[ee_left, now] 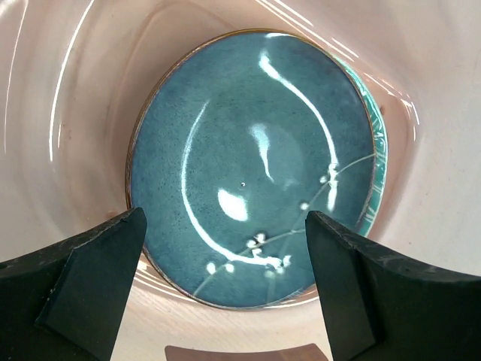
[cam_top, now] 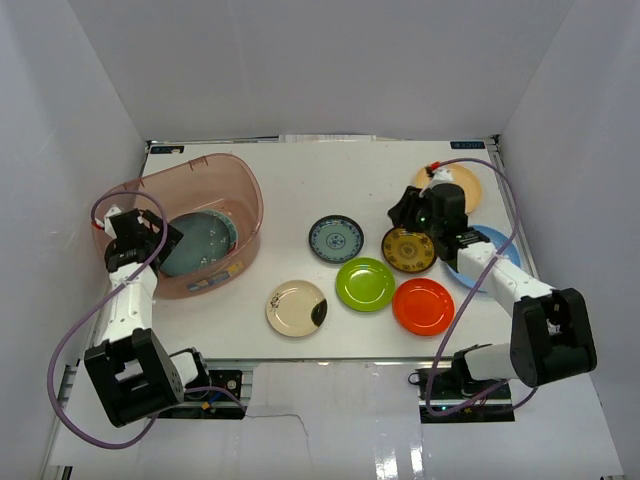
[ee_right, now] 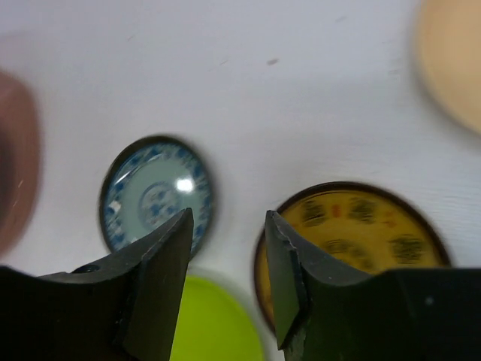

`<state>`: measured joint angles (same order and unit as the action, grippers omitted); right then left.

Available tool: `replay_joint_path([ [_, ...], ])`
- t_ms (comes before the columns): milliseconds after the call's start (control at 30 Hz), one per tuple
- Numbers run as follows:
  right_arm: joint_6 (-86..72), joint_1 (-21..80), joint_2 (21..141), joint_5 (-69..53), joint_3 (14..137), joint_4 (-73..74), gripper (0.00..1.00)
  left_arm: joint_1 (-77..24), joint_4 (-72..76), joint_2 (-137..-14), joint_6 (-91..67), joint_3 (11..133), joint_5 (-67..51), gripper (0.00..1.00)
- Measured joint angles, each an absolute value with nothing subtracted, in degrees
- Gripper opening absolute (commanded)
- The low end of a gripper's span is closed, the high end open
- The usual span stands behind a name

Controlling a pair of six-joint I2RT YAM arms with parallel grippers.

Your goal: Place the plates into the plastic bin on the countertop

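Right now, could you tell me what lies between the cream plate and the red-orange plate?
The green plate, seen in the top view, sits between the cream plate and red-orange plate.

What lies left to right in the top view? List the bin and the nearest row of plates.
translucent pinkish-brown plastic bin → round cream plate with a dark patch → round lime-green plate → round orange-red plate
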<state>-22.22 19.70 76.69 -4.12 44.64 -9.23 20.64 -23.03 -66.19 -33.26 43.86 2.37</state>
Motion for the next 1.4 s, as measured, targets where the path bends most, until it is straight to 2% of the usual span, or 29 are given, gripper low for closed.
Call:
replay_joint_path([
  [67, -22.5, 14.4, 77.3, -1.4, 45.6, -9.2, 0.48, 19.6, -22.7, -66.2, -32.8, 43.8, 4.3, 0.98],
  [267, -24.0, 2.2, 86.1, 7.0, 51.6, -9.1, 0.7, 16.4, -22.6, -66.2, -31.9, 43.8, 10.8, 0.98],
  [433, -24.2, -4.3, 95.0, 10.7, 55.6, -9.0, 0.72, 13.6, -22.3, -63.6, -31.6, 43.9, 11.3, 0.98],
  [633, -24.9, -8.7, 103.8, 12.7, 59.7, -8.9, 0.72, 3.4, -22.0, -56.3, -28.4, 47.8, 11.5, 0.98],
  [733, -24.9, -8.9, 107.6, 12.8, 63.2, -8.3, 0.69, -0.6, -21.2, -54.0, -27.3, 50.5, 11.2, 0.95],
  [867, -24.9, -8.8, 112.4, 12.2, 69.1, -7.5, 0.6, -6.0, -20.5, -53.2, -27.9, 52.4, 8.1, 0.89],
  [1033, -25.2, -8.8, 116.6, 11.9, 72.8, -7.2, 0.44, -21.9, -20.4, -60.9, -30.1, 55.3, 6.2, 0.89],
  [1167, -26.3, -8.8, 117.2, 11.2, 72.8, -6.3, 0.08, -34.7, -19.5, -74.8, -30.9, 61.6, 4.5, 0.88],
  [1400, -29.7, -9.2, 111.0, 7.1, 71.5, -7.7, 0.08, -49.8, -16.8, -99.4, -30.4, 77.8, 1.9, 0.84],
])
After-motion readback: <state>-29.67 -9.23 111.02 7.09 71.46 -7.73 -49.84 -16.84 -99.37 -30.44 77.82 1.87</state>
